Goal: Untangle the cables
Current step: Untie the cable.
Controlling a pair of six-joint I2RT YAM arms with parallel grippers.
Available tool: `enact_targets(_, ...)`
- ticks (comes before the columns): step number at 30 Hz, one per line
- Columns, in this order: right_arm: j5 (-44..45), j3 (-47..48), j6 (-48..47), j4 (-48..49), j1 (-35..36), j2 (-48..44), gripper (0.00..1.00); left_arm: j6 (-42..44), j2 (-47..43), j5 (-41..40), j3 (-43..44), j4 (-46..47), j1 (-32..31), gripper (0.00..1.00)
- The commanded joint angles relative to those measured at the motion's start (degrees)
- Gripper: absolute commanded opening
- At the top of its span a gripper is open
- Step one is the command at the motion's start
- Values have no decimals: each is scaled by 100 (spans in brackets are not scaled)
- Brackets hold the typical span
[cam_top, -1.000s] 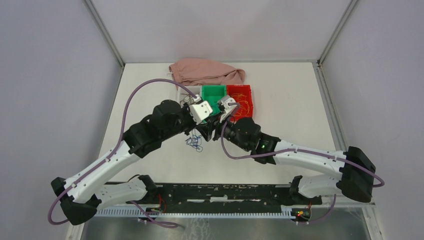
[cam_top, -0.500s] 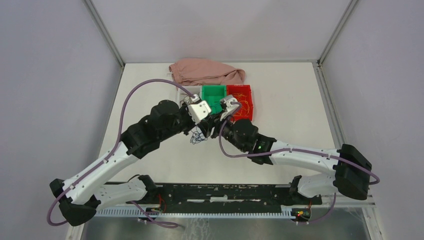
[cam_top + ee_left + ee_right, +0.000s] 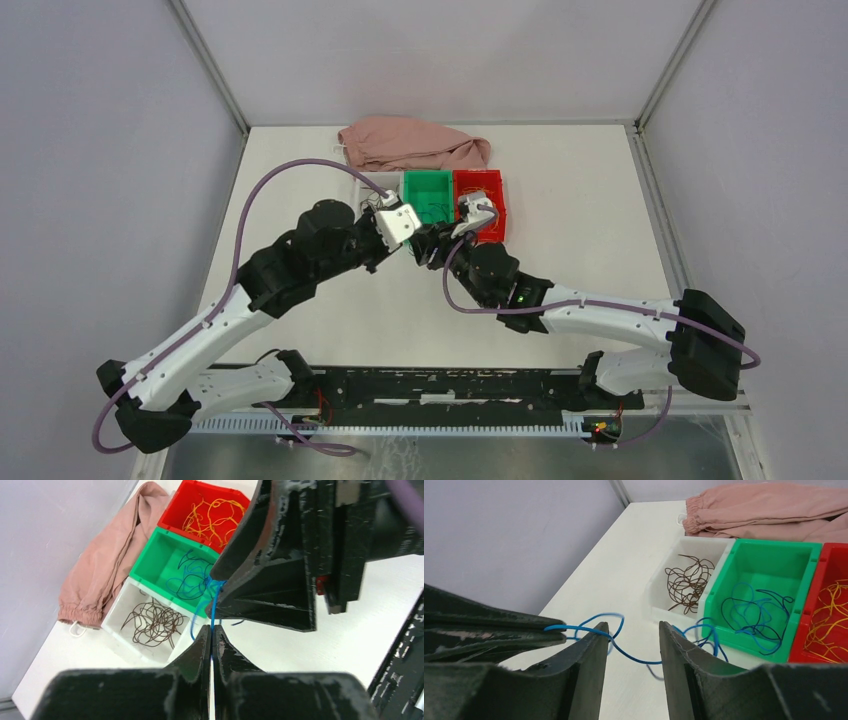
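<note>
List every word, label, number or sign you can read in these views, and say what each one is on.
No text can be read in any view.
The red bin, green bin, white bin and pink cloth carry no print.
The black base plate shows only pale marks, too small to read.

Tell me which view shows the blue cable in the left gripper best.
Right wrist: the blue cable runs clear from the left gripper across the open right gripper. Left wrist shows only a short stretch; top external hides it among the grippers.
</note>
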Motion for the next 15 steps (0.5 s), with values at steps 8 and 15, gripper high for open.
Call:
enact_targets(8, 156, -72, 48, 361, 73, -84, 50, -51, 20, 1405, 824, -416, -23, 3)
enact_targets(15, -94, -292, 279, 416, 80, 60, 50, 24, 197, 1578, 1345, -499, -22, 3)
